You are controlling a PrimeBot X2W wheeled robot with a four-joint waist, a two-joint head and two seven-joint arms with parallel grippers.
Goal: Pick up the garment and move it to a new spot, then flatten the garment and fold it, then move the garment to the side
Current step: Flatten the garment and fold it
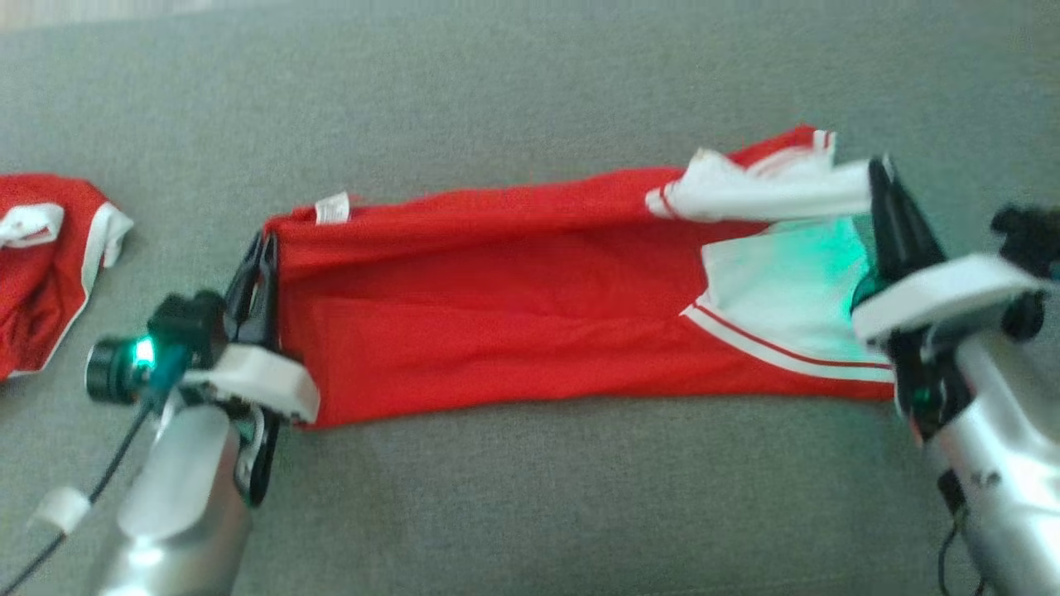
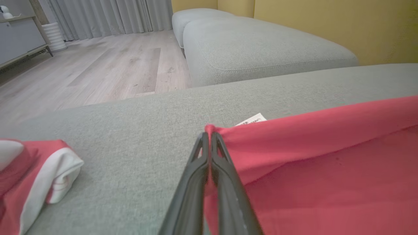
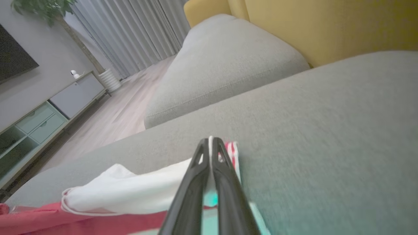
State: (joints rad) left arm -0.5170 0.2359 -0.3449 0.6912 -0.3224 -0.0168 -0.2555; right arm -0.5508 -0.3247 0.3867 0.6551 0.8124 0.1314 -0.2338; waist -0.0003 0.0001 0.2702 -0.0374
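On a grey sofa (image 1: 530,74), the red garment (image 1: 497,331) lies stretched left to right at centre, apparently mid-fold. The left gripper (image 1: 262,248) is clenched on its left edge, and the right gripper (image 1: 883,170) is clamped on a white fold at its right end. The next move likely needs both arms travelling together with the cloth held taut. A green glow washes out the white panel (image 1: 787,285), and the small label (image 1: 332,208) is unreadable.

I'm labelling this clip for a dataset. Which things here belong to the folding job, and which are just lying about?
Job: red garment, stretched over the grey sofa seat; left gripper and right gripper, each shut on one end.
Lying about: second red-and-white garment at the left; grey cabinet across the floor.
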